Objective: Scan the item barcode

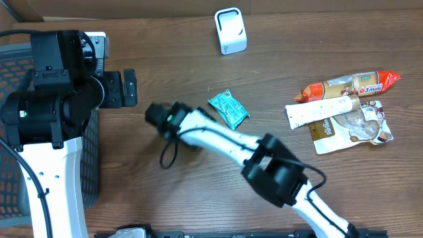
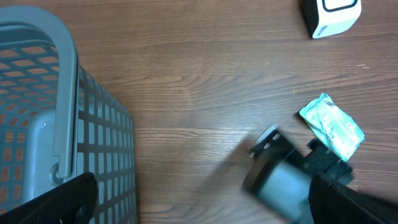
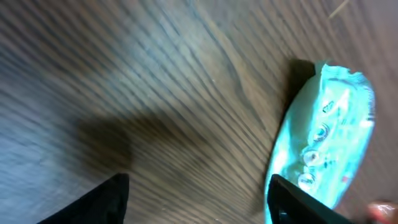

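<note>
Right pincer (image 3: 198,182) parted, empty, crinkly teal packet (image 3: 326,130) (glossy wrapper) beside one finger; table (image 3: 155,74) of grained wood

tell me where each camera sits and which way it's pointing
overhead: above the table, looking straight down; left arm by the basket, right arm stretched past the teal packet.
left wrist: on the left arm, looking down at basket, scanner and packet; left fingers in the bottom corners.
right wrist: low over the wood, beside the packet; right fingers at the bottom edge.
shared: all three show the packet; overhead and left wrist also the scanner.
</note>
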### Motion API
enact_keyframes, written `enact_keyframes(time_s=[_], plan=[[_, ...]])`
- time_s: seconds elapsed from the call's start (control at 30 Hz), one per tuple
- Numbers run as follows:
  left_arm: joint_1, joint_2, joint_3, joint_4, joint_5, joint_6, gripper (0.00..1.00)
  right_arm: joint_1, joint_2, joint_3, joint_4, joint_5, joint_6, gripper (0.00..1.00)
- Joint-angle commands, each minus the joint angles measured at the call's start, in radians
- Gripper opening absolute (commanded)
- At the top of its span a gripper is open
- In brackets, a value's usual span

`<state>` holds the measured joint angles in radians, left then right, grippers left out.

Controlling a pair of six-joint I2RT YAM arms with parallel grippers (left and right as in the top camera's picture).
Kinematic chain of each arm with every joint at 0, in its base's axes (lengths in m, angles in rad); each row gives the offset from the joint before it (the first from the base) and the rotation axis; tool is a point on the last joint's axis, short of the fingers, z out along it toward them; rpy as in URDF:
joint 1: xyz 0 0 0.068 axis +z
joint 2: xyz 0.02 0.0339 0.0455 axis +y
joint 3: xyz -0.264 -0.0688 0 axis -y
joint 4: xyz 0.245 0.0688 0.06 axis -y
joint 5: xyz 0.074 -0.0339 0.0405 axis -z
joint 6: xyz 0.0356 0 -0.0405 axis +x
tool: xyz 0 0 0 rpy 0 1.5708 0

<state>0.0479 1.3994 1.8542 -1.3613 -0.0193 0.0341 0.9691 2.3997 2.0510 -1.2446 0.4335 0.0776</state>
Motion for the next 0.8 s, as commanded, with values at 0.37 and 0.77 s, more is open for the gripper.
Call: enact_keyframes(time_s=[0.37, 0.77], plan=[[0.004, 0.009, 0.006, 0.003, -0.006, 0.018, 1.0, -0.43, -0.155, -0.051, 0.048, -0.629, 0.01, 0.04], [0.004, 0.01, 0.006, 0.003, -0.006, 0.018, 0.99, -0.425, -0.153, -0.342, 0.327, -0.714, 0.083, 0.36]])
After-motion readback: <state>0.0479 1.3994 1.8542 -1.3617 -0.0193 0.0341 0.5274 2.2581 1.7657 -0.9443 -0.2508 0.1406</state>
